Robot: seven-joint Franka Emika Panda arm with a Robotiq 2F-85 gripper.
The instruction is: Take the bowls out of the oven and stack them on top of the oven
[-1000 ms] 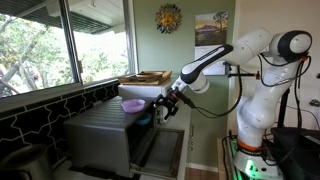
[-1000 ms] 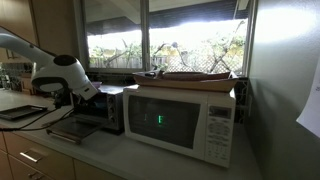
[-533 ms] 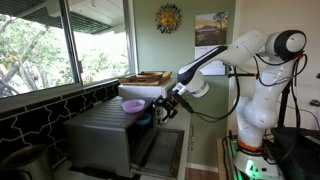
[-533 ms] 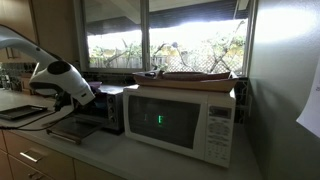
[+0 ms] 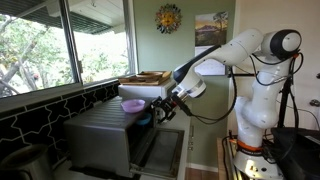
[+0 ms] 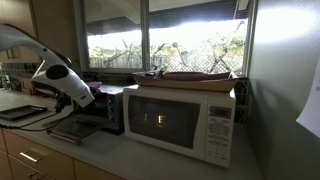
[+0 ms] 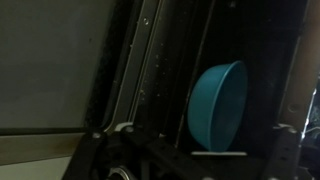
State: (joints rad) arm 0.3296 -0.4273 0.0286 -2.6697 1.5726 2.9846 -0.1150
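The grey oven (image 5: 100, 135) stands on the counter with its front door (image 5: 162, 150) dropped open; it also shows in an exterior view (image 6: 108, 112). A lilac-purple bowl (image 5: 132, 105) sits on top of the oven near its front edge. A light blue bowl (image 7: 218, 105) is inside the dark oven cavity, seen on edge in the wrist view. My gripper (image 5: 158, 113) is at the oven's mouth, just in front of the blue bowl. Its fingers (image 7: 200, 150) are open and empty.
A white microwave (image 6: 182, 122) stands beside the oven, with a flat wooden tray (image 6: 195, 76) on top. Windows and a dark tiled wall (image 5: 40, 120) run behind the counter. The open door ends short of the counter edge (image 6: 68, 130). The robot base (image 5: 255, 125) stands in front.
My arm has shifted slightly lower and closer to the oven opening. The purple bowl on top has not moved.
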